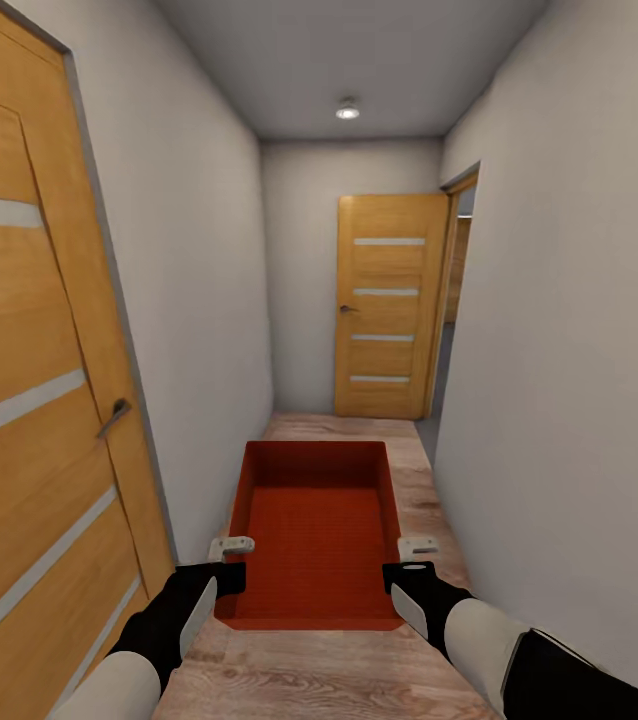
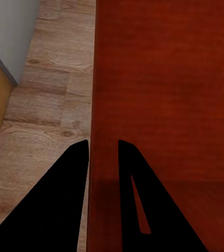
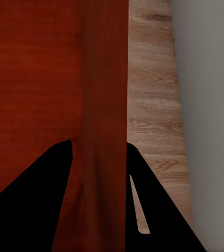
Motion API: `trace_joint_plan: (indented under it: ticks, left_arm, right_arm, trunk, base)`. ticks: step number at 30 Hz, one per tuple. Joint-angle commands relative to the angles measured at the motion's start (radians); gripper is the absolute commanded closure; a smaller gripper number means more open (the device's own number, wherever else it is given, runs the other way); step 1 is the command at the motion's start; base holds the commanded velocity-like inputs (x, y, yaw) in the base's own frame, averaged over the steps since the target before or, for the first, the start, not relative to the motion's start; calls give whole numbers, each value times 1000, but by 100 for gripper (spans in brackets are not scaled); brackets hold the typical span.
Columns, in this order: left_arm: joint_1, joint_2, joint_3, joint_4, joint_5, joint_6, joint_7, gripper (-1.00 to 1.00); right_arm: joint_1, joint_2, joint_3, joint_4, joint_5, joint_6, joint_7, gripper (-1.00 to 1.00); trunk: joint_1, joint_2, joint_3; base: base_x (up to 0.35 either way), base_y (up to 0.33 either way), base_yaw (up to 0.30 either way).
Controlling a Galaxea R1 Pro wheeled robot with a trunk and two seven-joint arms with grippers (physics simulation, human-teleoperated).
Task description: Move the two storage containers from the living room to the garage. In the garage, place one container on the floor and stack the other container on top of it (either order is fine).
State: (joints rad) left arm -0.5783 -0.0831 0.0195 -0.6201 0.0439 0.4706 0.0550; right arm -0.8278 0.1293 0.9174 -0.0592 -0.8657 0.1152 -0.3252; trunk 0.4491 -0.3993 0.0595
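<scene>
My left gripper [image 1: 227, 566] and right gripper [image 1: 411, 566] clamp the side walls of the orange-red ribbed open-topped bin [image 1: 311, 535]. Long axis points straight down the narrow wood-plank corridor floor [image 1: 319, 680], white walls [image 1: 559, 350] close on both sides.

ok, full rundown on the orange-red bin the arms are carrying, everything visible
The storage container is an orange-red, shallow, rectangular open-topped bin, plastic-looking, with a finely ribbed base and plain upright walls. It is empty and held level over the wood-plank corridor floor, long axis pointing toward the far door. The left claw straddles its left wall near the near corner, and the right claw straddles its right wall. In both wrist views a finger sits each side of the wall.
</scene>
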Motion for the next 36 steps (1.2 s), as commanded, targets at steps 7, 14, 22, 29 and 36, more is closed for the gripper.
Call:
trace_joint_plan:
  ticks: [7, 14, 22, 29, 36]
  left_arm:
    - [0, 0, 2, -1, -9, 6, 9, 100]
    - [0, 0, 2, -1, -9, 6, 9, 100]
    - [0, 0, 2, -1, -9, 6, 9, 100]
    - [0, 0, 2, -1, -9, 6, 9, 100]
    - [0, 0, 2, -1, -9, 6, 9, 100]
  right_arm:
    - [-1, -8, -2, -1, 8, 6, -26, 100]
    - [-1, -8, -2, -1, 9, 6, -26, 100]
    - [-1, -8, -2, -1, 8, 6, -26, 100]
    - [-1, -8, -2, -1, 8, 6, -26, 100]
    - [-1, -8, -2, -1, 9, 7, -26, 100]
  trunk:
    - [1, -1, 0]
    - [1, -1, 0]
    - [1, -1, 0]
    - [1, -1, 0]
    - [1, -1, 0]
  base:
    - [323, 0, 0]
    - [323, 0, 0]
    - [323, 0, 0]
    - [323, 0, -30]
    - [323, 1, -214]
